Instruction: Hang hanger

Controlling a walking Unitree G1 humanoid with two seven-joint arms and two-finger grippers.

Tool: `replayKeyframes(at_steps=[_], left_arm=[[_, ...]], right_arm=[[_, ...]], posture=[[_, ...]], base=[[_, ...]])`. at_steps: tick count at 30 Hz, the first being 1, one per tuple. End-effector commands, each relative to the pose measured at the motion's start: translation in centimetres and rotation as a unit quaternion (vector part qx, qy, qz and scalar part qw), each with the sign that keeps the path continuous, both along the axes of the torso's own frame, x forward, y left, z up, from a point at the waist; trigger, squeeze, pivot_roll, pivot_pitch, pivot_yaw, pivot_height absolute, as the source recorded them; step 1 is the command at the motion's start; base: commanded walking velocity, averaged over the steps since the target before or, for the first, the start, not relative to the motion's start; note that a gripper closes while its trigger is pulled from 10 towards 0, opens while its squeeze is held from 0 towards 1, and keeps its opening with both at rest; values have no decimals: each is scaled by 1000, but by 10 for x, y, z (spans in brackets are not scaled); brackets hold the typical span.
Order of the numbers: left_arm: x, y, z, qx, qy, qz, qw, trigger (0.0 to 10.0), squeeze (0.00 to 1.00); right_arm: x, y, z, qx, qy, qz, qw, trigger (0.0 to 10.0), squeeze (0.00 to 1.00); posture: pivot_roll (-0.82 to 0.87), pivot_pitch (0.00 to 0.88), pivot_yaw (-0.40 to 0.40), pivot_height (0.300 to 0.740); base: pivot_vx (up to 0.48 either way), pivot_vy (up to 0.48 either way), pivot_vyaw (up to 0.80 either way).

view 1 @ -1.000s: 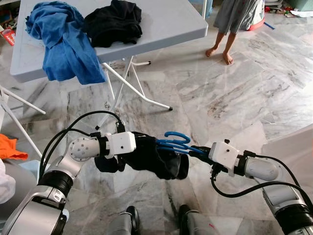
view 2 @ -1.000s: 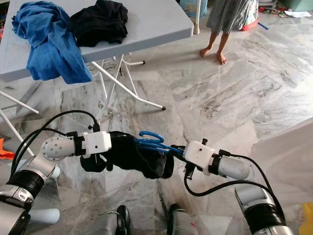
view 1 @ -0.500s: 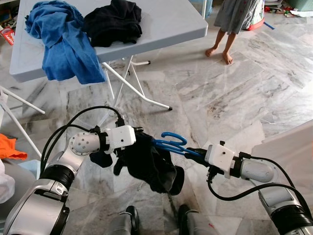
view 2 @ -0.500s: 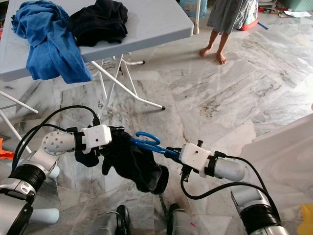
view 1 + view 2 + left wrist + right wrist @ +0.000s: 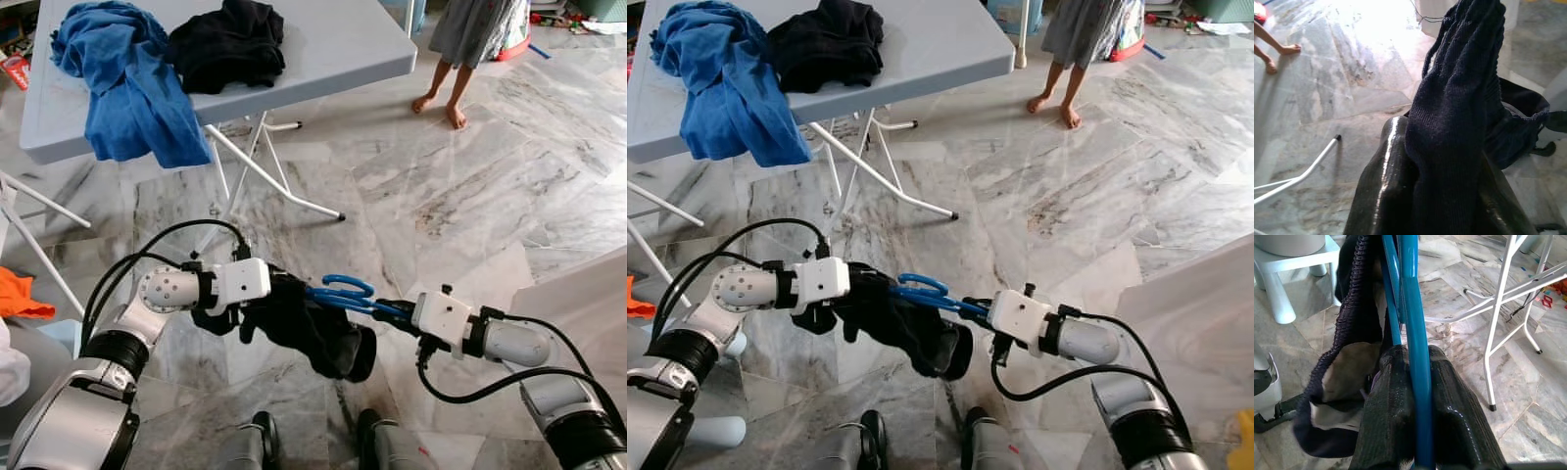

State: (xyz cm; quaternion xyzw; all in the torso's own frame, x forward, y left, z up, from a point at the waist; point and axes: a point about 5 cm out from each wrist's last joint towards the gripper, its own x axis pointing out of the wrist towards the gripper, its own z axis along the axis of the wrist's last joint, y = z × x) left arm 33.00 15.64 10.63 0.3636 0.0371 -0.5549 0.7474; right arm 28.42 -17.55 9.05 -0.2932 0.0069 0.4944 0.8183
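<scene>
Marble-tiled floor [image 5: 460, 186], grey-white with dark veins, runs across the room. Ahead of both grippers stands a grey folding table [image 5: 323, 39] on white metal legs, carrying a blue garment [image 5: 122, 83] that droops over its edge and a black garment [image 5: 230, 39] beside it. Beyond the right gripper, at the far side, a person's bare feet [image 5: 441, 103] stand on the tiles. Left gripper [image 5: 272, 294] is clamped on a dark navy knit garment [image 5: 313, 328], held in mid-air over the floor; the fabric sags below and between the two grippers. Right gripper [image 5: 392, 311] is closed on the blue hanger [image 5: 341, 289], whose rods [image 5: 1413, 308] pass between the fingers [image 5: 1388, 421] and reach into the garment, its hook loop sticking up between the two grippers. An orange cloth [image 5: 20, 294] lies out past the left arm.
</scene>
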Motion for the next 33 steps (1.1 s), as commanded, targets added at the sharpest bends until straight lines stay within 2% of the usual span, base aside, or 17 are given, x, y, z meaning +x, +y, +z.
replayKeyframes(at_steps=[1,12,23,24,27,33], left_arm=[[-10,1,-17,21,43,-14,999,0,0],[-15,2,-23,24,59,-23,998,0,0],[-15,8,-25,27,53,-3,998,0,0],[-15,9,-26,28,53,5,998,0,0],[-15,10,-28,32,50,14,998,0,0],[-15,17,-34,50,51,43,997,0,0]], right_arm=[[3,10,16,42,-48,14,998,10000,0],[4,8,17,30,-44,23,998,10000,0],[8,8,12,8,-10,10,1000,10000,4],[7,9,11,8,-6,13,1000,10000,1000],[6,9,10,8,8,21,1000,10000,1000],[5,-2,13,-43,1,40,998,10000,1000]], posture=[[-125,263,55,740],[-123,265,54,740],[-117,263,52,740],[-119,261,52,740],[-119,260,49,740],[-123,259,48,740]], base=[[0,0,0],[0,0,0],[0,0,0],[0,0,0],[0,0,0],[0,0,0]])
